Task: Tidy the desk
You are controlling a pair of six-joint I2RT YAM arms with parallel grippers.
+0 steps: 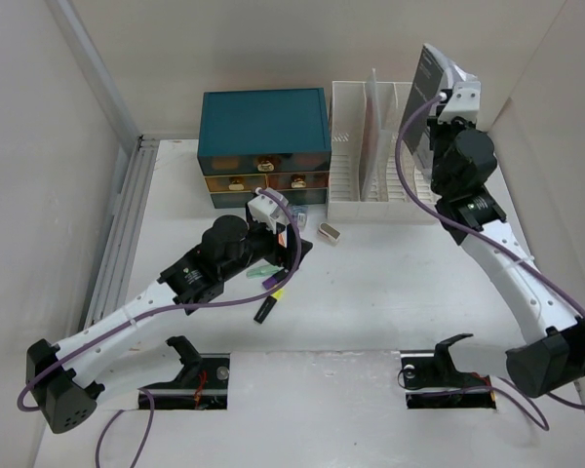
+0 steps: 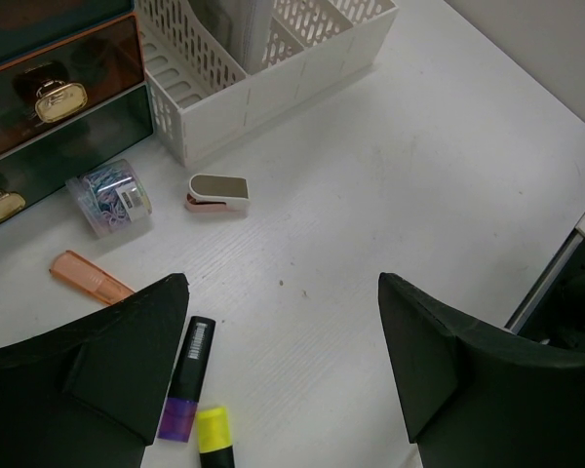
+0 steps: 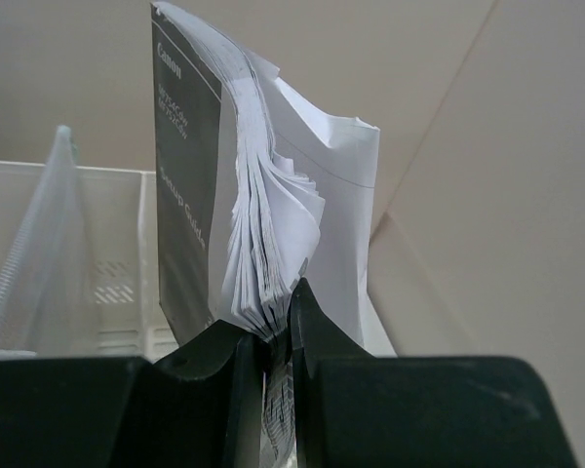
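— Why is the grey-covered booklet with loose white pages [image 3: 187, 195] held upright?

— It is clamped by its lower edge between the closed fingers of the right gripper [image 3: 278, 304], and the pages fan out above the jaws. Held this way, it can be lowered edge-first into a slot. The white slotted plastic file rack [image 3: 117, 283] is seen below and to the left of that gripper.

— And the left gripper [image 2: 283, 285]?

— It is held wide open with nothing grasped, above the large matte white desk [image 2: 419, 175]. A black highlighter with a purple end [image 2: 187, 375] and a yellow-tipped one [image 2: 214, 434] lie beside one finger. One of them is presumably to be picked up next.

— Is the desk judged tidy?

— Hardly. A clear tub of coloured clips [image 2: 112, 200] lies ahead of the open jaws, so much is judged undone.
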